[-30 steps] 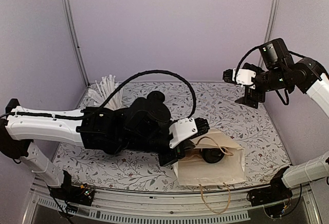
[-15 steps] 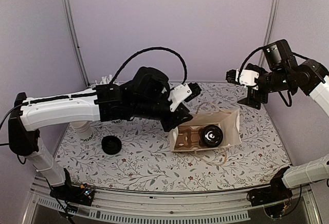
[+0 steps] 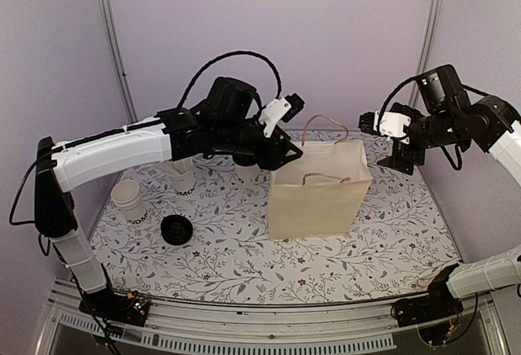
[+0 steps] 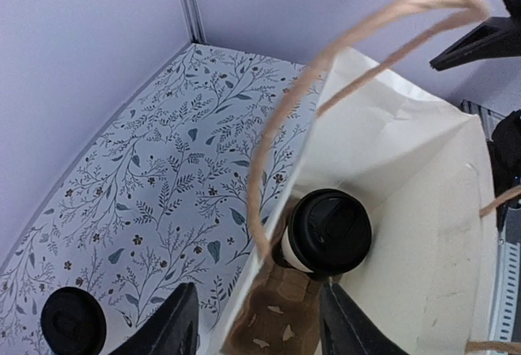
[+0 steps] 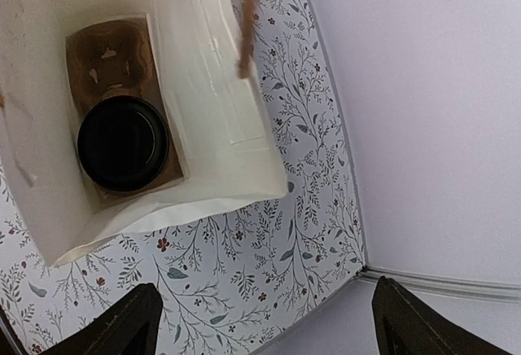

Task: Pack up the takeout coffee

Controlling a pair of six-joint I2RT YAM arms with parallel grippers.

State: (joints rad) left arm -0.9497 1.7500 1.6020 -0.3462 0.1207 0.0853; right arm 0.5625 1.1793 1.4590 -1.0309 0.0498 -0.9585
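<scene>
Left wrist view: the left gripper (image 4: pixel 254 310), fingers spread, straddles the near rim of an upright white paper bag (image 4: pixel 407 176). The takeout coffee (image 4: pixel 326 233) sits below and just ahead of it in a brown cardboard carrier (image 4: pixel 269 330) on the bag's floor. Right wrist view: the right gripper (image 5: pixel 264 298), fingers spread wide and holding nothing, hangs above and beside the bag, the coffee's black lid below, ahead and to its left.

Left gripper (image 4: pixel 256 291), right gripper (image 5: pixel 267 287): jaws apart
</scene>
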